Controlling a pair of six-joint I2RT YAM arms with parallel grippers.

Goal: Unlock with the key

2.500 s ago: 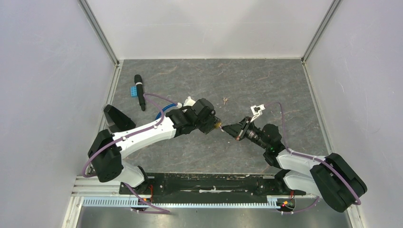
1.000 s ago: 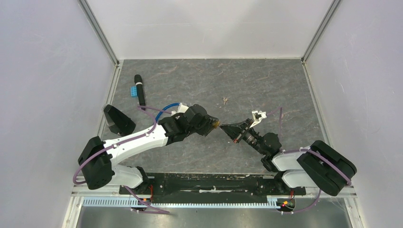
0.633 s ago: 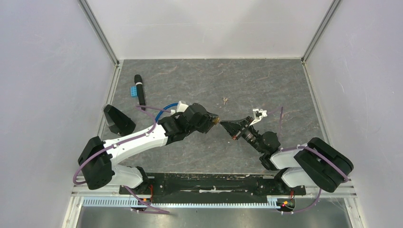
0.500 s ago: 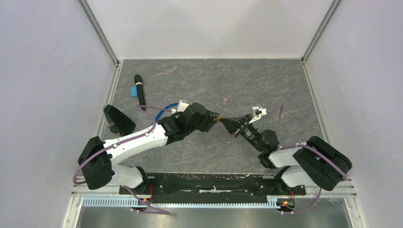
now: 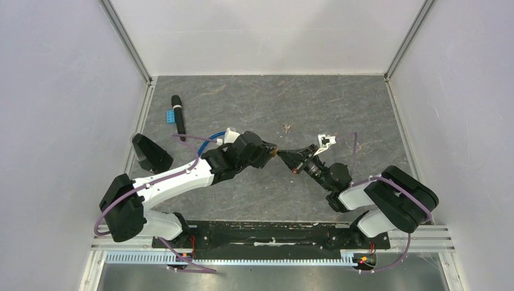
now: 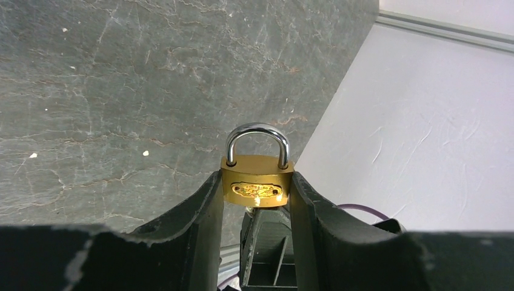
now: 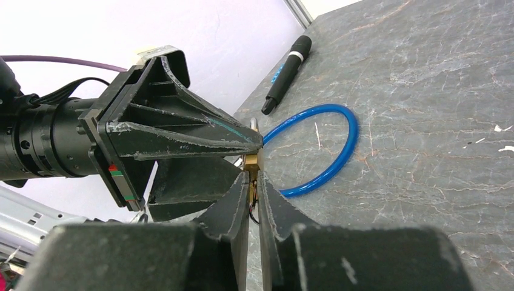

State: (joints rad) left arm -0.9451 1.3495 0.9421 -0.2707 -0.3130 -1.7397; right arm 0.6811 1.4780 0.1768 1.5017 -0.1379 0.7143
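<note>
Turning the key (image 7: 251, 185) looks like the step you are on. Line the right tool (image 7: 253, 177) up with the keyhole and twist about that line alone. Any sideways push would lever the padlock (image 6: 257, 188) out of its grip. Let the other arm act as a rigid vice while you rotate.

The left tool (image 6: 256, 179) stands part-open, its two fingers clamped on the side edges of the brass body. It holds the padlock in the air above the middle of the bench (image 5: 254, 103). The shackle (image 6: 257, 126) points away from the wrist, and both its legs are seated, so the lock reads as not yet open.

The right tool is all but closed, pinching a thin brass piece that I take to be the key. Its tips meet the underside of the padlock. Whether the blade is fully home you cannot tell, because the keyhole face is hidden.
</note>
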